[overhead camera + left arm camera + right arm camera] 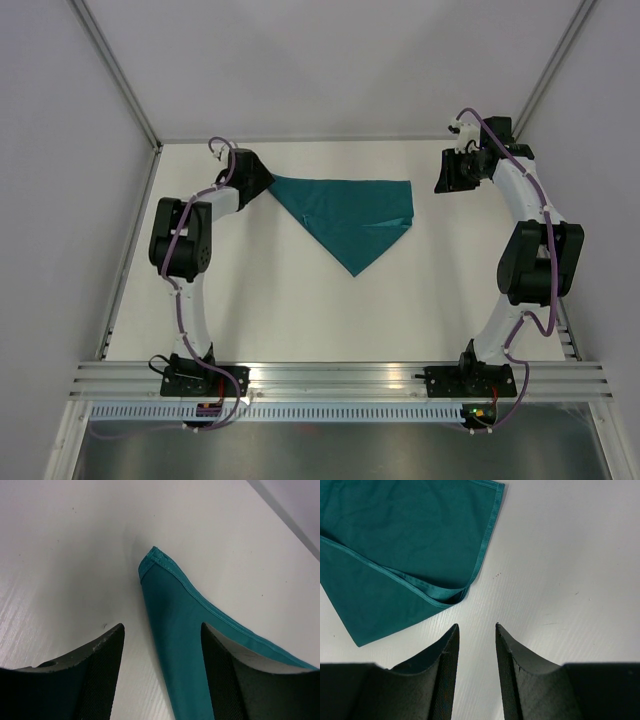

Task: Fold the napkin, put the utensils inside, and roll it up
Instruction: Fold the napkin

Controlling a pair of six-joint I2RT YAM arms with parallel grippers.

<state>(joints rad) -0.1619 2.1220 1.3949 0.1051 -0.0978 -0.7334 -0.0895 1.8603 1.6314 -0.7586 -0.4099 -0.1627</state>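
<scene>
While the napkin (350,215) lies folded, the left tool (162,629) straddles its corner.

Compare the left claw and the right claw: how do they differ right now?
The left claw gapes wide, with a corner strip of the napkin running between its fingers. The right claw has a narrower gap and sits over the table, the napkin just ahead of it. Both are open, gripping nothing.

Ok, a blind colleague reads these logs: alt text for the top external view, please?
A teal napkin folded into a triangle lies on a white table, its point toward the near edge. The left end effector is at the napkin's left corner; the right end effector is just beyond the right corner.
</scene>
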